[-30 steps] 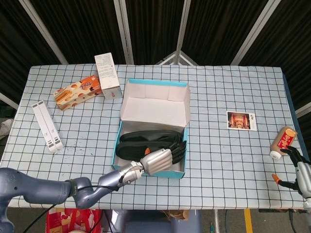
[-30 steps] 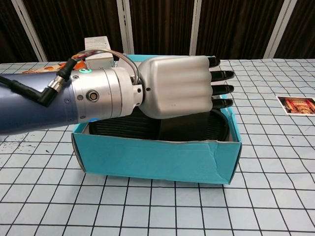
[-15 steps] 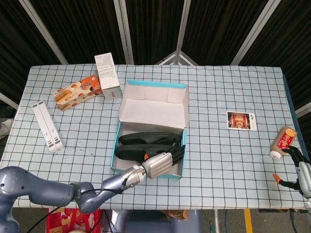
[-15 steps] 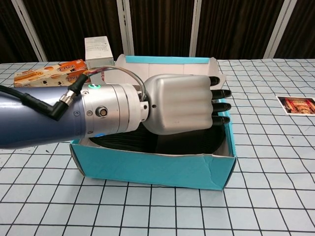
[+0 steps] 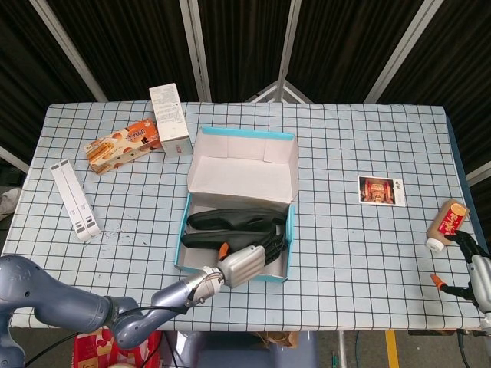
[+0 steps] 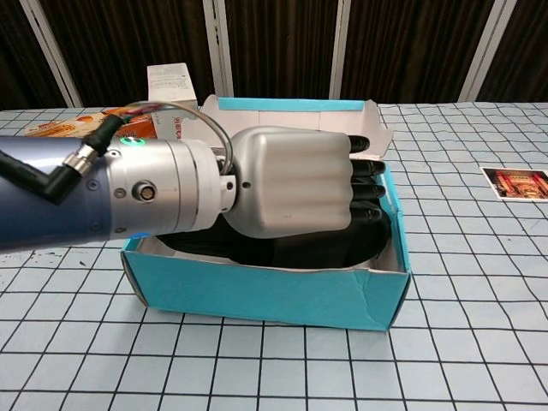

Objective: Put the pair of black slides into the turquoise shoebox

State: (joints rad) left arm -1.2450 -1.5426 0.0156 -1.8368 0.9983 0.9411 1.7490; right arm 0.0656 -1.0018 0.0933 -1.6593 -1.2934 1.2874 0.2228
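Turquoise shoebox (image 5: 184, 247) sits open at the table's (image 5: 360, 253) middle, lid up, with the pair of black slides (image 5: 230, 228) lying inside. Left hand (image 6: 291, 193) hovers over the box's near end, fingers held open, gripping nothing. Right hand (image 5: 477, 270) rests by the table's right edge; cannot tell its fingers

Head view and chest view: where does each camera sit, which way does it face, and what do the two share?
Head view: high above the near edge, looking steeply down on the whole table; shows the left hand with its arm, and the right hand at the right edge.
Chest view: low at the near edge, facing forward and down across the table; the left hand and forearm fill the foreground.
Shared: the turquoise shoebox, the black slides, the left hand.
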